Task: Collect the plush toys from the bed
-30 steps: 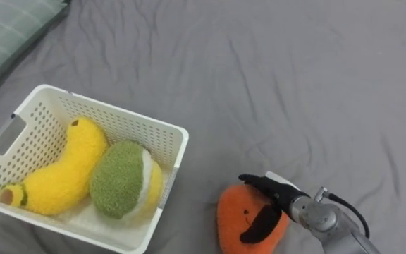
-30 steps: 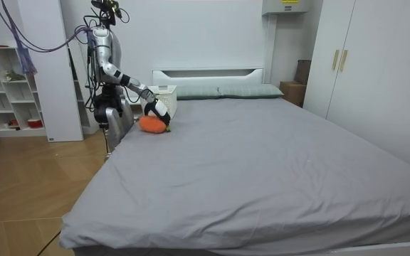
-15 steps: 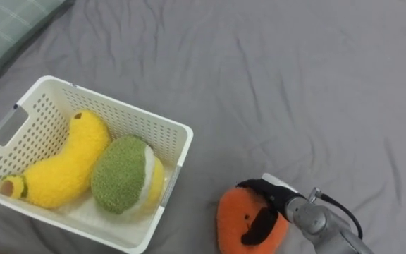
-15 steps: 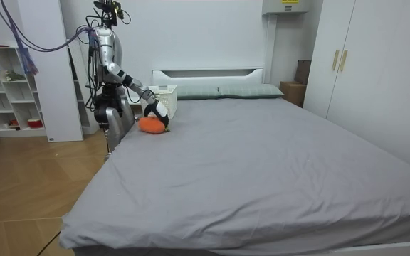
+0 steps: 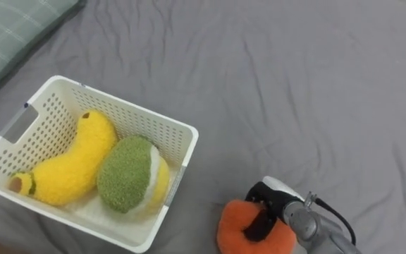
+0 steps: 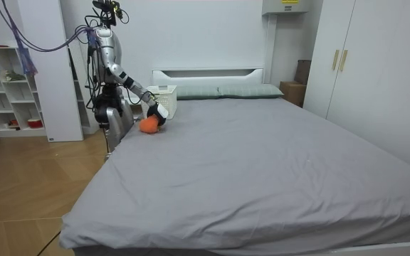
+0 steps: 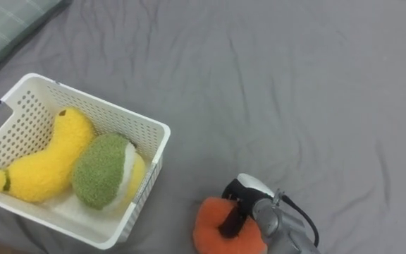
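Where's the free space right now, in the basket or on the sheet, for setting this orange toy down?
The white basket is crowded: banana plush and green plush cover nearly all its floor, leaving a thin strip by the near wall. Bare grey sheet lies between the basket's right wall and the orange toy gripped by the right hand, and wide beyond both.

I see the bed sheet [image 5: 294, 85] as matt grey cloth, softly creased. The basket [image 5: 136, 116] on the left is smooth white perforated plastic with a slight sheen. The banana toy [image 5: 72, 166] and green plush toy [image 5: 125, 175] in it are nubbly, fuzzy fabric, like the near orange plush toy [image 5: 232, 226]. My right hand [image 5: 261, 220] looks matt black, its wrist satin grey metal.
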